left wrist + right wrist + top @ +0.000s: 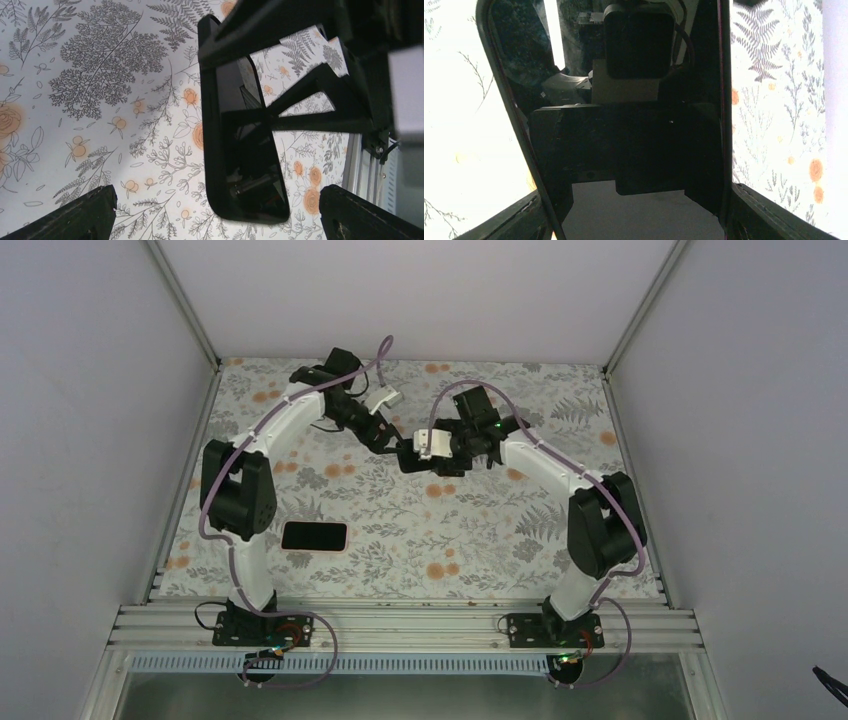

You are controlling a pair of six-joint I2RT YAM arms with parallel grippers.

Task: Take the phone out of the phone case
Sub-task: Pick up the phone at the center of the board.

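Note:
A black cased phone with a glossy face hangs above the middle of the table, held on edge. My right gripper is shut on its long edges; in the right wrist view its fingers press both rims of the case. In the left wrist view the case hangs between my left gripper's wide-open fingers, which stand well apart from it and touch nothing. The left gripper sits just left of the case. I cannot tell whether the phone is still seated.
A second flat black slab lies on the floral tablecloth near the left arm; it is a phone lying face up. White walls enclose the table, and a metal rail runs along the near edge.

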